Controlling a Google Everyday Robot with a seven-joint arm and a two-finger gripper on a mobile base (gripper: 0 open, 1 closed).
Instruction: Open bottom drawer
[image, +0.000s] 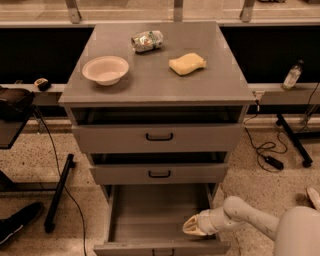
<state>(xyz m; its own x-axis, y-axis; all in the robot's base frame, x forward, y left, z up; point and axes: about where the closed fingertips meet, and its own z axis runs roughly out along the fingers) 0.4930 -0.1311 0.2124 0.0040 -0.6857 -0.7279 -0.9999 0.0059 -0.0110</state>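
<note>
The bottom drawer (150, 217) is seen pulled out, the gripper (193, 226) held inside at right; whether it is spread cannot be told.

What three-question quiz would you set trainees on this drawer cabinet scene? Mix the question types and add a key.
1. True or false: the bottom drawer is pulled out farther than the two above it.
2. Where is the gripper? A) at the middle drawer's handle; B) in the bottom drawer's opening, toward its right side; C) above the top drawer.
3. Fill the gap: on the cabinet top, the white bowl sits to the left of a yellow ____.

Key: 1 true; 2 B; 3 sponge.
</note>
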